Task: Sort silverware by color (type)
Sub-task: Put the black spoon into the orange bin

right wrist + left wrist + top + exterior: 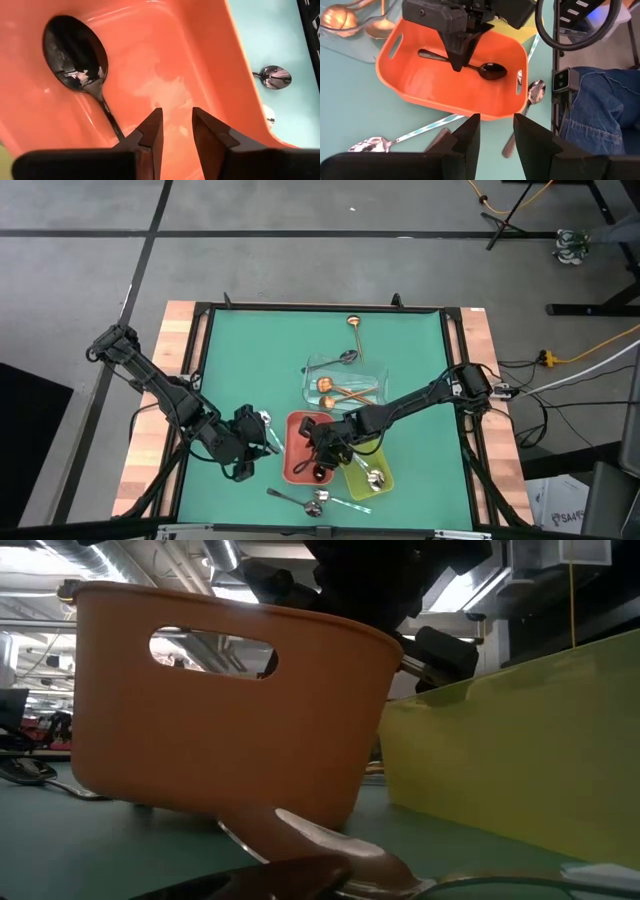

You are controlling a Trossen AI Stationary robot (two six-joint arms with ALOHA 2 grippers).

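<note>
A black spoon [75, 55] lies flat on the floor of the red tray [297, 465]. My right gripper [175, 132] hangs inside that tray, slanting down over the spoon's handle, its fingers open with nothing between them. My left gripper [495, 135] stands open above the mat just left of the tray, with nothing in it. Copper spoons [330, 387] lie in the clear tray [375, 380], and another copper spoon [353, 328] lies on the mat at the far side. A silver spoon [376, 478] sits in the yellow-green tray [352, 480]. My right gripper stands beside the black spoon's handle [112, 125], which runs up to the edge of one finger [150, 135]. I cannot tell whether that finger touches it. The spoon lies flat on the tray floor.
Silver spoons [312, 502], one with a striped handle [350, 502], lie on the mat near the front edge. Another silver spoon [370, 145] lies by my left gripper. A person's legs in jeans [600, 110] show beyond the table's near edge.
</note>
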